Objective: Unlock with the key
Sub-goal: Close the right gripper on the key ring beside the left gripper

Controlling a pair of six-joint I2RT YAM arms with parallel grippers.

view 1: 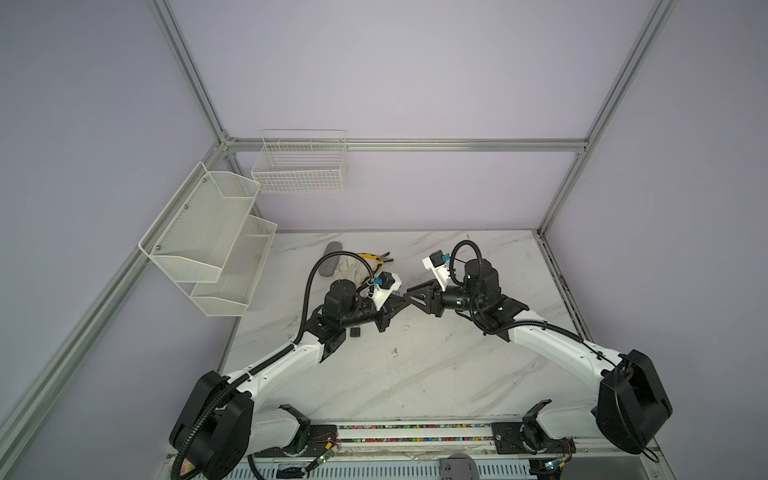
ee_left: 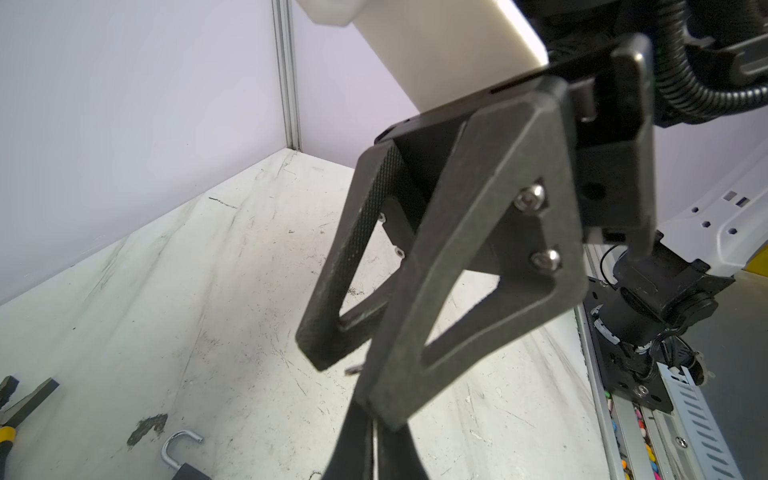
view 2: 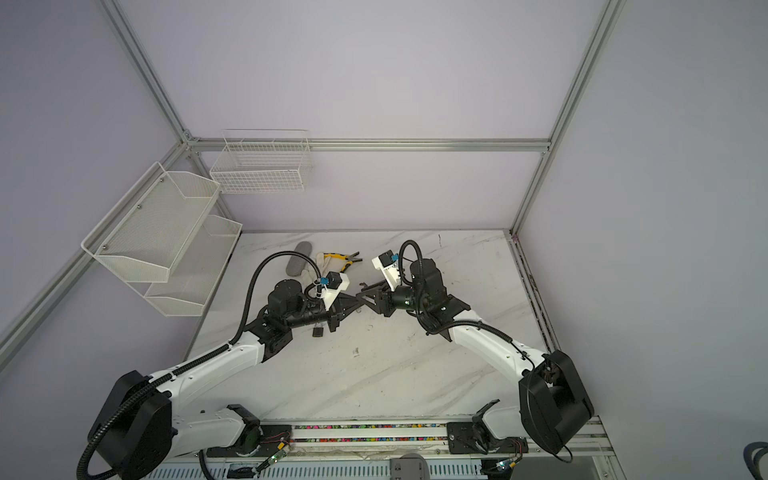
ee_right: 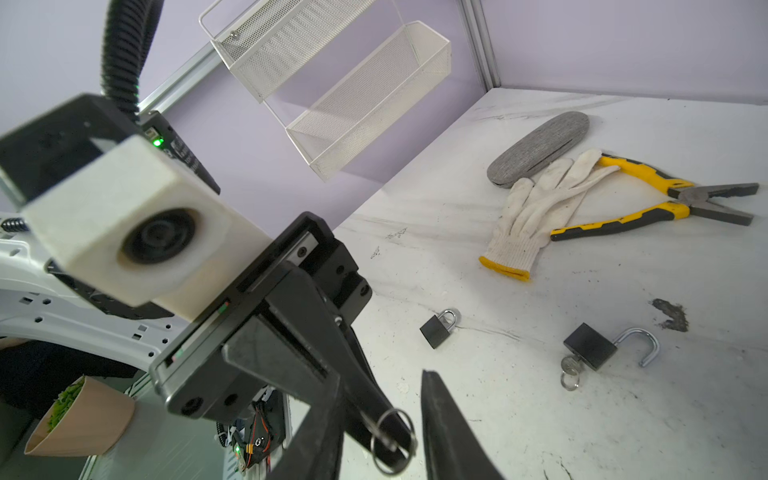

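Note:
My left gripper [view 1: 405, 296] [ee_left: 375, 432] is shut on a small key with a wire ring [ee_right: 392, 440], held above the middle of the marble table [view 1: 415, 374]. My right gripper [view 1: 409, 290] [ee_right: 382, 399] faces it tip to tip. Its jaws stand apart on either side of the left fingertips and the key ring. A small black padlock [ee_right: 438, 328] [view 1: 355, 332] [view 2: 318, 331] lies on the table with its shackle closed. A larger black padlock [ee_right: 590, 347] [ee_left: 192, 473] lies nearby with its shackle swung open and another key [ee_right: 569, 368] in its keyhole.
A white glove [ee_right: 528, 212], yellow-handled pliers [ee_right: 648, 195] and a grey case [ee_right: 540, 145] lie at the back of the table. White mesh shelves [view 1: 208, 241] and a wire basket [view 1: 299, 166] hang on the left walls. A bowl of green bits [ee_right: 79, 415] stands by the front rail.

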